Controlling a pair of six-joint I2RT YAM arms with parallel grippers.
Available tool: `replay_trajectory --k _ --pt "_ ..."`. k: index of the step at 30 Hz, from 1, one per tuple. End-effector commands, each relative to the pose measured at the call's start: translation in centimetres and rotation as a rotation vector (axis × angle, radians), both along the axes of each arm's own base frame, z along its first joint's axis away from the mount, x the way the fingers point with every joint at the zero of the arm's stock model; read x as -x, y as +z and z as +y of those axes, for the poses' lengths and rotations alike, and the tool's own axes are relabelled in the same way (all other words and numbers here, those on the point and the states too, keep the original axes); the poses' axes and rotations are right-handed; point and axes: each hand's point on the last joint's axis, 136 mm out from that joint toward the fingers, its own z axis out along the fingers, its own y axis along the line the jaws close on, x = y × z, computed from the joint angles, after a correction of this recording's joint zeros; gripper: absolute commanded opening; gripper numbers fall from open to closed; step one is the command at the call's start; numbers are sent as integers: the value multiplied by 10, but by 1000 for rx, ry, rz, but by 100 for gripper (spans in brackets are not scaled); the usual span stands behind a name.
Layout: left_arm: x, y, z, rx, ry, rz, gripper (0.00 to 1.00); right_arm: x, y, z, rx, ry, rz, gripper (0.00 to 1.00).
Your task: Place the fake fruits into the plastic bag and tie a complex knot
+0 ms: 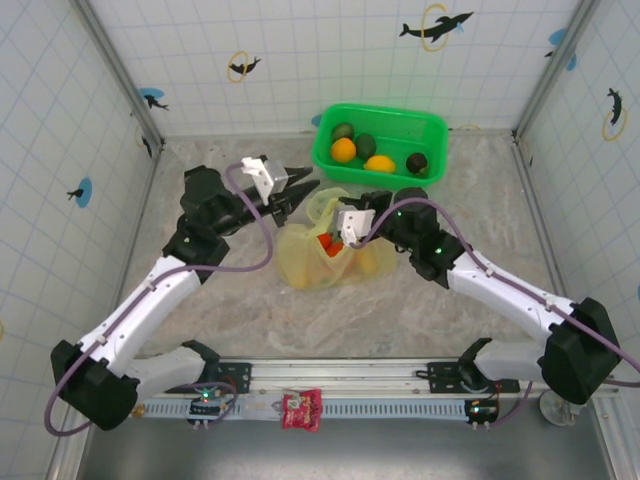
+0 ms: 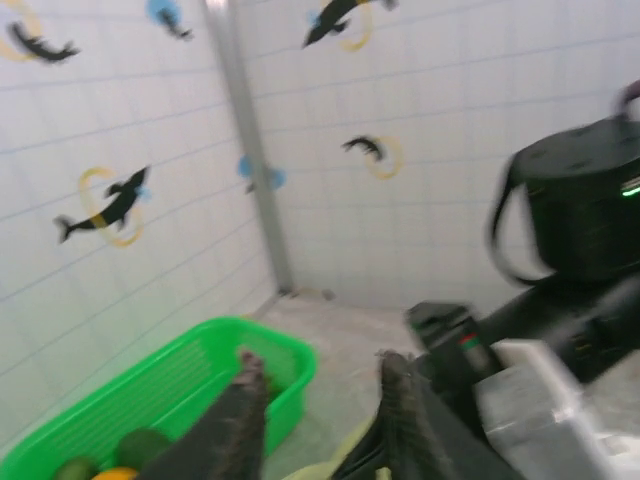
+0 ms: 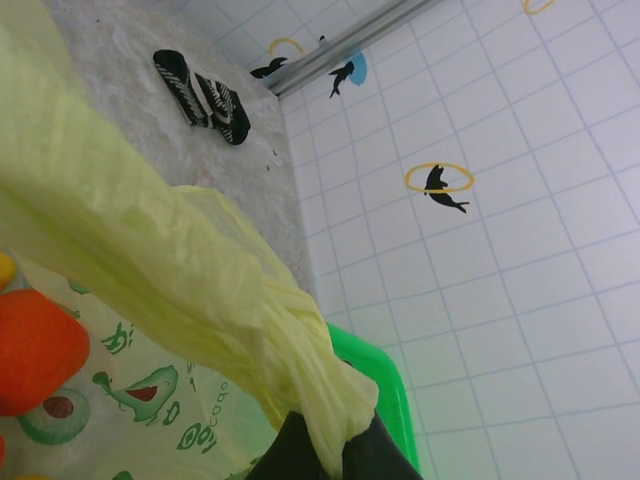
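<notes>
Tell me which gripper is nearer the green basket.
Left. The left gripper hovers just off the near-left corner of the green basket; the right gripper is further back, shut on the plastic bag.

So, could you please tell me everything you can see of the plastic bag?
The plastic bag is thin, translucent pale yellow-green film printed with small avocado pictures. It slumps on the table, just before the green basket, with red and orange fruit showing inside. A stretch of its top is drawn into a bunched strand, its end pinched in the shut right tool.
</notes>
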Motion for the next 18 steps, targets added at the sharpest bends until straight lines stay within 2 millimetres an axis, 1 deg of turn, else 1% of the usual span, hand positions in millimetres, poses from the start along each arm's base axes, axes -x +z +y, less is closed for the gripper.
replay_trajectory --k 1,3,4,5,6,9,13,15,18 --pt "-49 -41 4 -111 177 72 21 9 21 0 -104 43 0 0" --pt "-61 -75 0 -172 188 124 20 10 20 1 -107 54 29 0" --pt "-60 -84 -3 -185 170 131 21 10 17 2 -102 58 46 0" --pt "-58 -90 -7 -197 136 128 23 10 16 3 -101 62 61 0" --pt "-52 -109 -11 -226 96 150 24 10 13 4 -95 67 83 0" --pt "-45 -129 -20 -278 42 139 28 11 8 6 -82 74 124 0" --pt "-44 -154 -23 -372 29 95 33 11 5 8 -82 78 161 0" --pt "-43 -162 -25 -397 16 86 34 11 4 8 -82 79 173 0" --pt "-31 -168 -30 -420 -44 43 37 11 3 10 -81 80 189 0"
